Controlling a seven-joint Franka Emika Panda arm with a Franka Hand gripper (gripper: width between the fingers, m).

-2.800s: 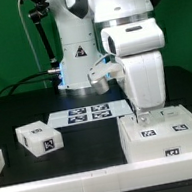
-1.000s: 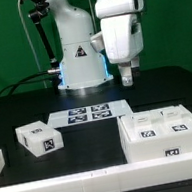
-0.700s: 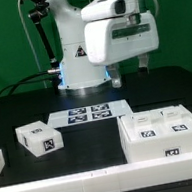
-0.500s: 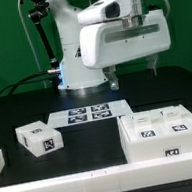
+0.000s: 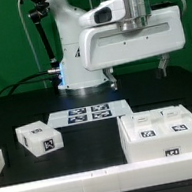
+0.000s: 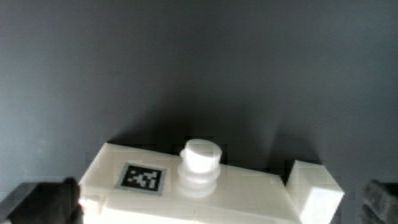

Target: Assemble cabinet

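Cabinet (image 5: 163,133) on the table (image 5: 24,104), claw (image 5: 137,77) well above it, wide open, empty.

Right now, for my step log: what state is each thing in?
Gripper: raised above the table, jaws open, empty.
Cabinet: resting on the table, not held.
Small box: loose on the table, apart from the cabinet.
Marker board: flat on the table.
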